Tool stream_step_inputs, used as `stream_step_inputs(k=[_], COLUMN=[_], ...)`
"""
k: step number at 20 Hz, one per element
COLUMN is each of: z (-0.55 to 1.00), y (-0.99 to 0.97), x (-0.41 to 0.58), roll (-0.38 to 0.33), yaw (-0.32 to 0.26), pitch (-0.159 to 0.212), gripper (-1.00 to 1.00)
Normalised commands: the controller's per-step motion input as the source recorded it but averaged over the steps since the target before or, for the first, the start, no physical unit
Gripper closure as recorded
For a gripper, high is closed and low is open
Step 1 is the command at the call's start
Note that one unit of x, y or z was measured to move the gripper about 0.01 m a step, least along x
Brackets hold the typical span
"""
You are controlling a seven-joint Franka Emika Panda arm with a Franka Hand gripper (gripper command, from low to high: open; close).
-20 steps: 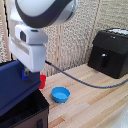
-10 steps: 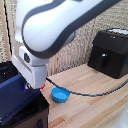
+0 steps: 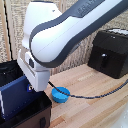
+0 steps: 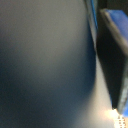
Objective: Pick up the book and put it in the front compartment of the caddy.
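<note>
A light-blue bowl [image 3: 60, 93] sits on the wooden table [image 3: 95, 105]. A dark cable [image 3: 100, 95] trails across the tabletop. A glossy black appliance [image 3: 110, 52] stands at the exterior view's right.

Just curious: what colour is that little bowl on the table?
Light blue; the bowl shows best in the exterior view.

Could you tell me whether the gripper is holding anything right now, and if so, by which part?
It appears to hold the book, upright over the caddy, near its edge toward the exterior view's right; the fingers themselves are hidden, so the exact hold cannot be told.
</note>
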Motion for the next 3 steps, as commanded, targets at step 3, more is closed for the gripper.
stream_step_inputs(k=[3], z=[0.23], y=[-0.15], x=[0.124], roll=[0.047], yaw=[-0.156], pitch=[0.078], gripper=[-1.0])
